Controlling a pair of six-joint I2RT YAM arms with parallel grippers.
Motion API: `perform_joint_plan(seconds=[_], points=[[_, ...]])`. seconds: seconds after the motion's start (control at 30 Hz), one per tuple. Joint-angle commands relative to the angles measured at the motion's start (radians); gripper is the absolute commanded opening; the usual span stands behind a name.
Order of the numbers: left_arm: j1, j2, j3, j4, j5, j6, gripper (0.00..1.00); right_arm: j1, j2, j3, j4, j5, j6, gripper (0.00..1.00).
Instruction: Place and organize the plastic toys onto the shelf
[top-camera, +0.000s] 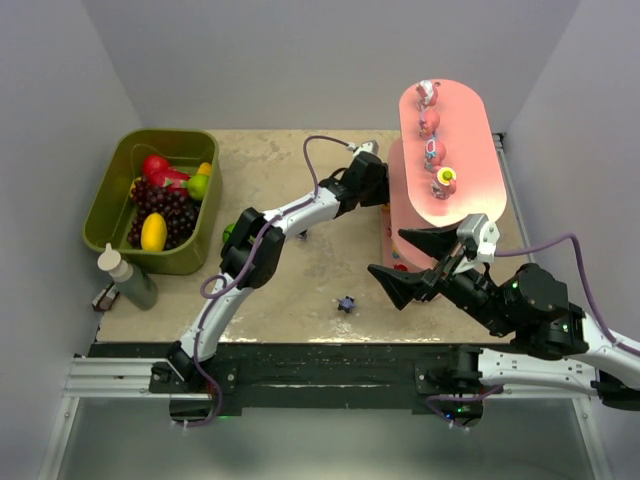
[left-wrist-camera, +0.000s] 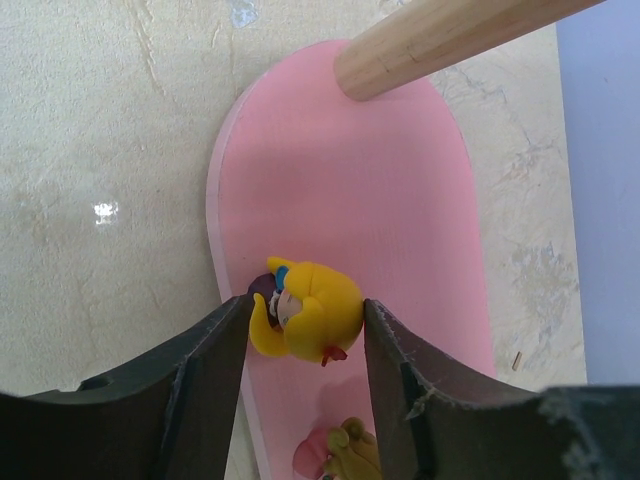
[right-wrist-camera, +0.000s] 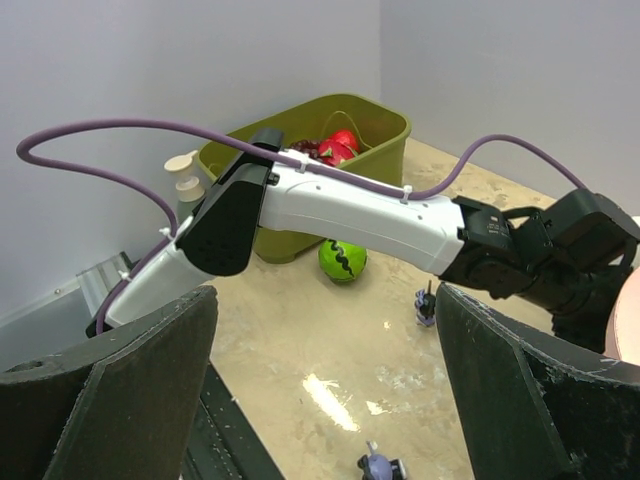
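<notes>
The pink shelf (top-camera: 470, 170) stands at the right. Several plastic toys (top-camera: 432, 152) stand in a row on its top board. My left gripper (top-camera: 378, 188) reaches in under that board. In the left wrist view its fingers (left-wrist-camera: 215, 370) are opening around a yellow-haired figurine (left-wrist-camera: 310, 310) that sits near the edge of a lower pink board (left-wrist-camera: 370, 200). A pink and olive toy (left-wrist-camera: 345, 455) lies just in front of it. My right gripper (top-camera: 388, 252) is wide open and empty, in front of the shelf. A purple toy (top-camera: 346, 304) lies on the table below it; it also shows in the right wrist view (right-wrist-camera: 378, 465).
An olive-green bin (top-camera: 108, 215) with fake fruit stands at the left, with a bottle (top-camera: 125, 278) in front of it. A green ball (right-wrist-camera: 343, 260) and a second small purple toy (right-wrist-camera: 425, 303) lie under the left arm. A tan post (left-wrist-camera: 440, 40) rises from the board.
</notes>
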Motion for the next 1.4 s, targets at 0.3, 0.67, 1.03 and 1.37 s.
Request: perform_joint_plan(seconds=[0.3, 0.67, 1.03, 1.37], points=[[-0.018, -0.065, -0.042, 0.146, 0.046, -0.010, 0.61, 0.005, 0.003, 0.007, 0.039, 0.026, -0.017, 0.93], [-0.018, -0.133, -0.131, 0.243, 0.043, -0.010, 0.63, 0.003, 0.019, 0.016, 0.035, 0.028, -0.016, 0.93], [-0.018, -0.216, -0.251, 0.298, 0.031, 0.019, 0.68, 0.003, 0.038, 0.027, 0.028, 0.040, -0.006, 0.93], [-0.015, -0.364, -0.505, 0.422, -0.004, 0.024, 0.69, 0.003, 0.042, 0.062, -0.004, 0.043, 0.024, 0.93]])
